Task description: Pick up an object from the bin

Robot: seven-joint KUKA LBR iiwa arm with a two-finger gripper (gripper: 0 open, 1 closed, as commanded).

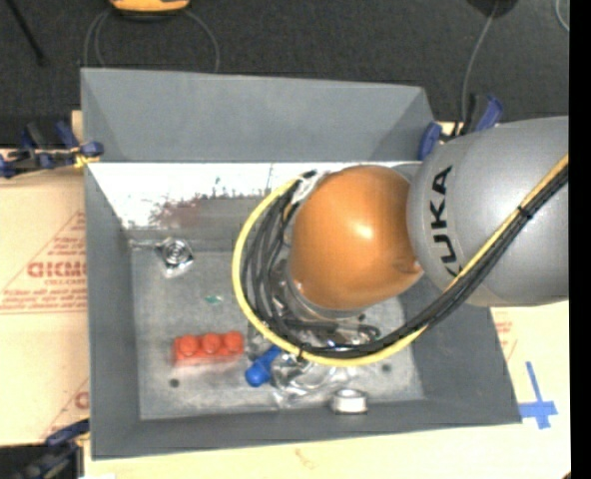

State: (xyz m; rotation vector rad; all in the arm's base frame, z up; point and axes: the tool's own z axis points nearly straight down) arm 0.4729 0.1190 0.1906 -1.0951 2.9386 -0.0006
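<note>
my orange wrist cover (350, 238) hangs low in the bin (111, 317), likely lined up over the blue piece (259, 370) beside the red blocks (208, 346); jaws hidden beneath, state cannot tell.

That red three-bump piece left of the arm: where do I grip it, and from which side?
Probably the middle bump of the red piece, pinched across its short width from straight above. It lies flat, long side across the view, with bare floor along both long sides; its end toward the arm is close to a blue thing.
</note>
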